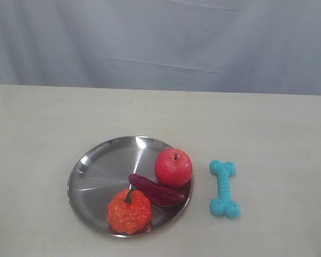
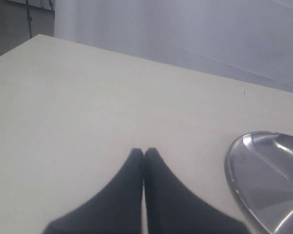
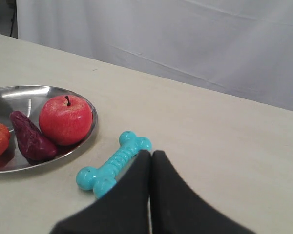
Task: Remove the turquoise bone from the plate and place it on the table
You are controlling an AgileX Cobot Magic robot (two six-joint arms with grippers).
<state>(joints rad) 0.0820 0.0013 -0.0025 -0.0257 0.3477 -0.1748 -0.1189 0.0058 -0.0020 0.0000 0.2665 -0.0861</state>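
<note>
Lower right of centre in the exterior view: the turquoise bone (image 1: 224, 188), flat on the table (image 1: 43, 123). Lies just to the right of the plate (image 1: 96, 166), apart from its rim, pointing nearly straight up and down the frame with one knobbed end toward the top and the other toward the bottom edge.

Lower centre-left: the round silver plate. Holds three toys crowded into its right and lower part: a red apple (image 1: 173, 167) at the right rim, a dark purple piece (image 1: 156, 190) (eggplant or sweet potato, hard to say) just below the apple and touching it, and a bumpy orange pumpkin (image 1: 129, 211) at the lower rim. Stays bare and shiny toward its upper left.

Across the top of the frame: a pale grey cloth backdrop (image 1: 160, 37).

In the left wrist view: the left gripper (image 2: 144, 152), black fingers pressed tip to tip, clenched on nothing, over bare table with an edge of the plate close by.

In the right wrist view: the right gripper (image 3: 150, 154), likewise clamped together and empty, tips near the bone.
</note>
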